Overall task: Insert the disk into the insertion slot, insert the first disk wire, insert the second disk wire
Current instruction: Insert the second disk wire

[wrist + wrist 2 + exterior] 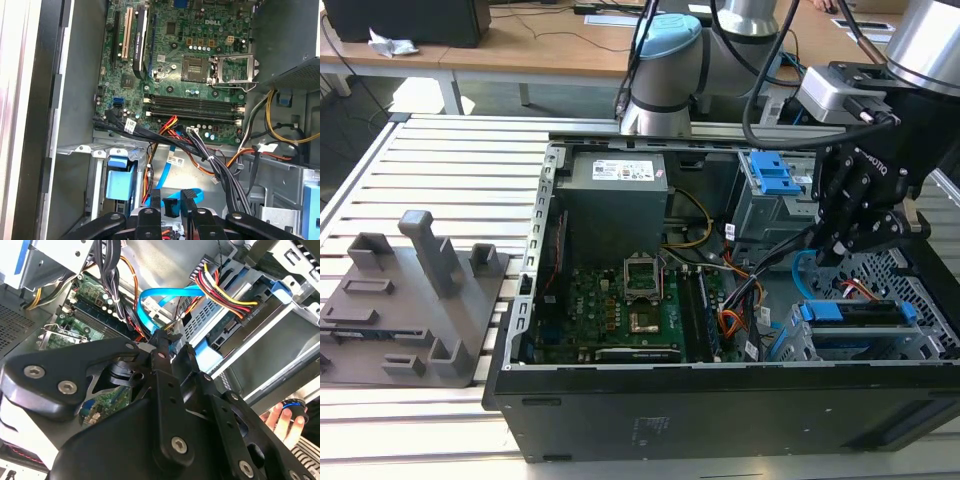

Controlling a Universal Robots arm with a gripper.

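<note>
Pincer above disk in insertion slot.

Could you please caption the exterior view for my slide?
End effector inside the open computer case, above the blue-framed disk.

- Arm: silver tubes, pale-blue joint caps, black cables alongside.
- Gripper: matte-black linkage plates, silver screw heads, white lettering.
- Grey camera box at the wrist.

Computer case black; motherboard green. Disk caddy bright blue, seated in grey perforated insertion slot. Flat data cable light blue. Wire bundle red, yellow, black. Gripper black.
</note>
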